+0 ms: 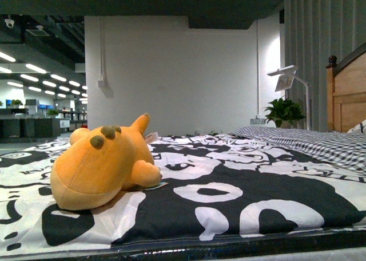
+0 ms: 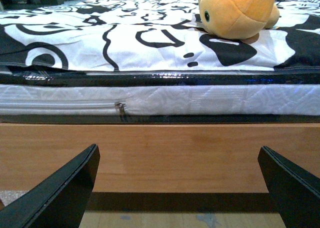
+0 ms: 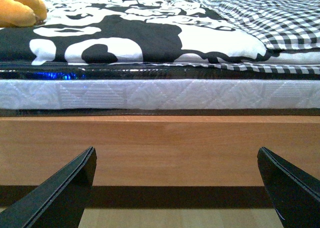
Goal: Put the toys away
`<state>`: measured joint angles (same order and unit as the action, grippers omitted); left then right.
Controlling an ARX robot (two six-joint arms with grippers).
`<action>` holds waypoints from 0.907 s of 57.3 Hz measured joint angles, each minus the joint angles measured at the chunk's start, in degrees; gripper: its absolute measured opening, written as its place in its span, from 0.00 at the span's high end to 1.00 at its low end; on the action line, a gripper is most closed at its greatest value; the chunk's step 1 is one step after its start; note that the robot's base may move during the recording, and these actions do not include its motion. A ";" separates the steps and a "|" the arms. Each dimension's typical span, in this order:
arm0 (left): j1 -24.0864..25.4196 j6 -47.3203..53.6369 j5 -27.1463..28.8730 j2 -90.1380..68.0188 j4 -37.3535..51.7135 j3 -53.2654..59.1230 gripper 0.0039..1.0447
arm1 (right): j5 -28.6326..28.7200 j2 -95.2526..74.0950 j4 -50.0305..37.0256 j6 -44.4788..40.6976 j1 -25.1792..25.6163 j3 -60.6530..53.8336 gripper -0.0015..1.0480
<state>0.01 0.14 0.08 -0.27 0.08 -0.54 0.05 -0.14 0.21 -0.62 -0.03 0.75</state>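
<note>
The plush toy (image 1: 103,169) is lying on the patterned sheet (image 1: 229,204), near the bed's front-left edge. The left gripper (image 2: 177,149) and right gripper (image 3: 175,150) are hanging spread wide and empty, facing the wooden frame (image 2: 160,135). The left arm, probably nearer, should be rising clear of the mattress (image 2: 200,99) before closing on the toy's rounded body.

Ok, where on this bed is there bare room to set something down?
The widest free patch is the black-and-white cover between the plush toy and the checked bedding, running to the cover's near edge. Only the left side, around the toy, is taken.
</note>
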 joint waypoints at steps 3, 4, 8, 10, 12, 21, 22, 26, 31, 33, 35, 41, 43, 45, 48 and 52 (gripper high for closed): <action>0.00 0.00 0.04 0.02 0.00 0.00 0.06 | 0.00 0.00 0.00 0.00 0.00 0.00 0.06; 0.00 0.00 0.04 0.02 0.00 0.00 0.06 | 0.00 0.00 0.00 0.00 0.00 0.00 0.06; 0.00 0.00 0.02 0.02 0.00 0.00 0.06 | -0.02 0.00 0.00 0.00 0.00 0.00 0.06; 0.00 0.00 0.04 0.02 0.00 0.00 0.06 | 0.00 0.00 0.00 0.00 0.00 0.00 0.06; 0.00 0.00 0.02 0.02 0.00 0.00 0.06 | 0.00 0.00 0.00 0.00 0.00 0.00 0.06; 0.00 0.00 0.02 0.02 0.00 0.00 0.06 | -0.02 0.00 0.00 0.00 0.00 0.00 0.06; 0.00 0.00 0.02 0.02 0.00 0.00 0.06 | 0.00 0.00 0.00 0.00 0.00 0.00 0.06; 0.00 0.00 0.02 0.02 0.00 0.00 0.06 | 0.00 0.00 0.00 0.00 0.00 0.00 0.06; 0.00 0.00 -0.02 0.02 0.00 0.00 0.06 | -0.02 0.00 0.00 0.00 0.00 0.00 0.06; 0.00 0.00 -0.07 0.02 0.00 0.00 0.06 | -0.13 0.00 0.00 0.00 0.00 0.00 0.06; 0.00 0.00 -0.07 0.02 0.00 0.00 0.06 | -0.26 0.00 0.00 0.00 0.00 0.00 0.06; 0.00 0.00 -0.07 0.02 0.00 0.00 0.06 | -0.24 0.00 0.00 0.00 0.00 0.00 0.06; 0.00 0.00 -0.07 0.02 0.00 0.00 0.06 | -0.22 0.00 0.00 0.00 0.00 0.00 0.06; 0.00 0.00 -0.04 0.02 0.00 0.00 0.06 | -0.22 0.00 0.00 0.00 0.00 0.00 0.06; 0.00 0.00 -0.04 0.02 -0.02 0.00 0.06 | -0.17 -0.04 0.00 0.00 0.00 0.00 0.06; 0.00 0.00 -0.04 0.04 0.00 0.00 0.06 | -0.22 0.04 0.00 0.00 0.00 0.00 0.06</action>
<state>0.01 0.14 0.03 -0.23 0.08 -0.54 -0.16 -0.10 0.21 -0.62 -0.03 0.75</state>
